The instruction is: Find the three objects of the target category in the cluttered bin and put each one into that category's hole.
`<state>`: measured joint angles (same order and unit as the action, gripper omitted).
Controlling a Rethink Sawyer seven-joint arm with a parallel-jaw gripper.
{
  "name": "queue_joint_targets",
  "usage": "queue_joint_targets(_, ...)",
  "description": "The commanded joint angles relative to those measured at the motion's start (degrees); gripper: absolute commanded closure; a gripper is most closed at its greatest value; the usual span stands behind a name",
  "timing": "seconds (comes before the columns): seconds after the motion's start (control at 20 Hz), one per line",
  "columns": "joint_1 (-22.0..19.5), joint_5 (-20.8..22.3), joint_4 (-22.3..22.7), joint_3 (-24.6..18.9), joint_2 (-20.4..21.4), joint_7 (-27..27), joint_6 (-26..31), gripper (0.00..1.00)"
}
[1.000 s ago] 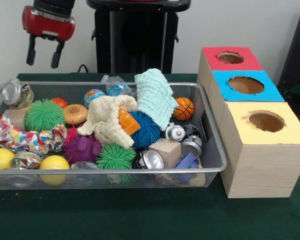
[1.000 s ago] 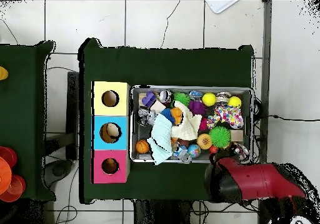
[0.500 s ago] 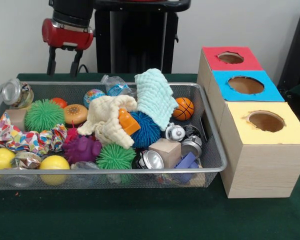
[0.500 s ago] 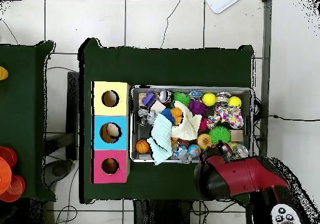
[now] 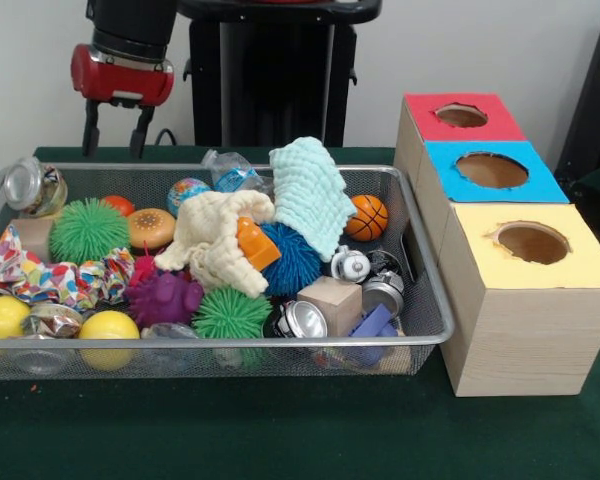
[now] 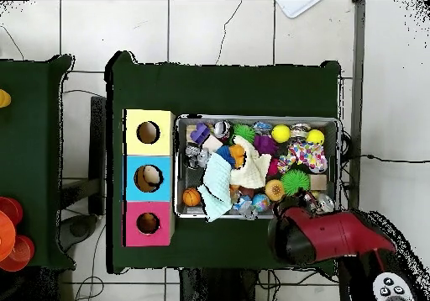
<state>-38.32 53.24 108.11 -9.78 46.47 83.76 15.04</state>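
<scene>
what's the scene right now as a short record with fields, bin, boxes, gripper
bin: wire mesh basket on a green table, full of clutter
contents: spiky balls, yellow balls, mini basketball, cream cloth, mint cloth, wooden block, glass jar
boxes: red hole, blue hole, yellow hole, in a row beside the bin
gripper: gripper open, empty, above the bin's far edge near the jar
</scene>
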Motion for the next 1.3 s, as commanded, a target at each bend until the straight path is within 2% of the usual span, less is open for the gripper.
queue_joint_targets(0.05,-3.7,1.2,-4.8,-7.7,-1.4,-10.2,6.1,0.00)
queue_joint_targets(0.4,-4.3,1.3,-5.8,-9.9,-1.3,-11.5,8.2,0.00)
queue_joint_targets(0.65,-5.6,-1.9,-3.2,-11.7,3.1,-13.7,11.9,0.00)
queue_joint_targets(0.75,-6.2,-2.3,-2.9,-12.4,3.6,-14.0,12.7,0.00)
queue_joint_targets(1.0,-5.8,0.6,-4.4,-13.0,1.3,-12.2,12.4,0.00)
queue_joint_targets(1.3,-5.7,4.5,-6.4,-11.3,-2.1,-10.6,10.5,0.00)
